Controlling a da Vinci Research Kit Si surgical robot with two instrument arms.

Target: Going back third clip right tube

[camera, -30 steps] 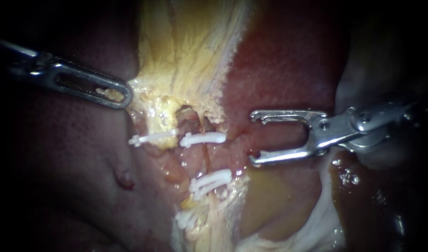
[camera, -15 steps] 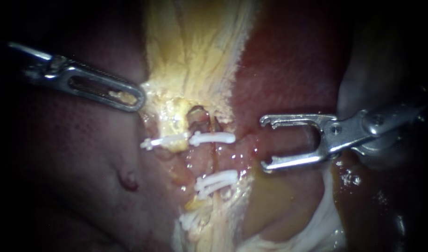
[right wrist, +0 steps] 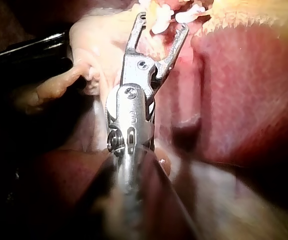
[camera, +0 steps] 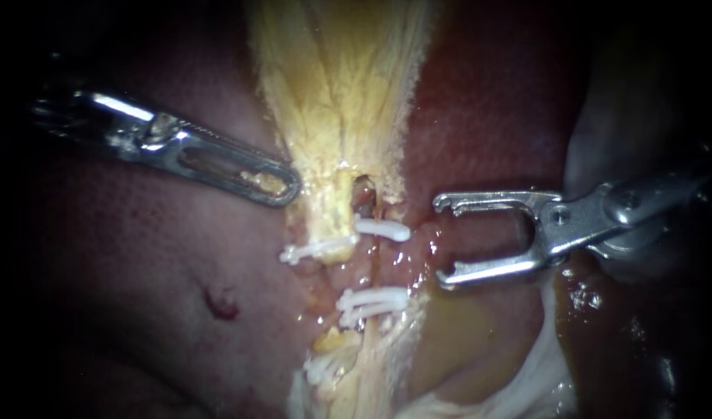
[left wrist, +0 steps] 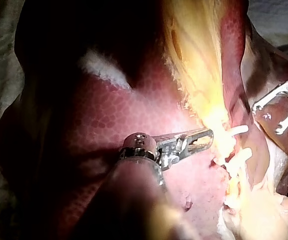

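Two instruments: the right instrument's [camera: 439, 241] jaws gape empty beside white clips [camera: 383, 229] (four, seemingly); the left instrument [camera: 290, 186] clamps yellow tissue [camera: 332, 116].

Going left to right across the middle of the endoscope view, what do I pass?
Left tool → left white clip → upper right white clip → right tool, open.
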